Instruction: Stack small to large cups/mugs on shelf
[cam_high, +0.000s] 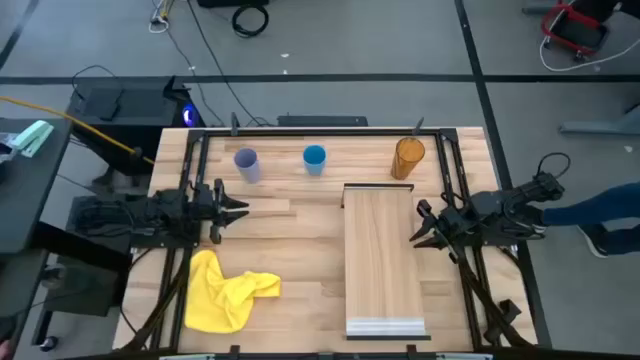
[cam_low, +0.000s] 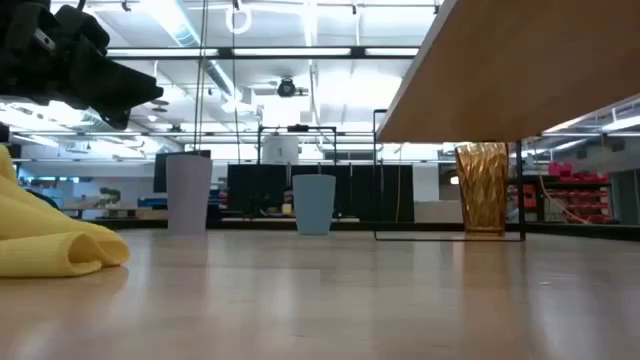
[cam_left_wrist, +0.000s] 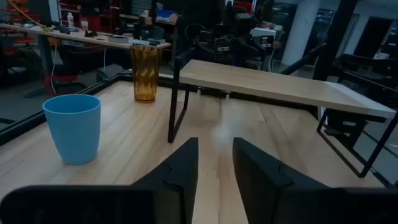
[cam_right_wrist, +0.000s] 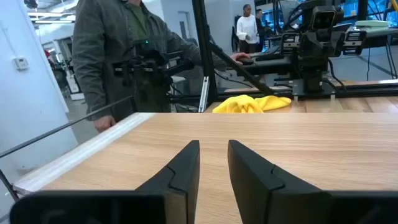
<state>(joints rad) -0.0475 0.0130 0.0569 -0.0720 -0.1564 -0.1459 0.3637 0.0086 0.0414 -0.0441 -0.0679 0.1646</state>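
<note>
Three cups stand upright on their bases along the table's far side: a lavender cup (cam_high: 247, 164) at the left, a blue cup (cam_high: 314, 159) in the middle and an amber tumbler (cam_high: 408, 157) at the right. The pale wooden shelf (cam_high: 383, 260) stands on thin black legs right of centre, a whitish strip at its near end. My left gripper (cam_high: 243, 207) hovers open at the table's left, pointing right, below the lavender cup in the picture. My right gripper (cam_high: 417, 224) hovers open over the shelf's right edge, pointing left. Both are empty.
A crumpled yellow cloth (cam_high: 225, 290) lies at the near left. Black frame rails run along the table's left, right and far sides (cam_high: 300, 128). A person in a dark jacket (cam_right_wrist: 118, 50) stands beyond the table. Bare tabletop lies between the cloth and the shelf.
</note>
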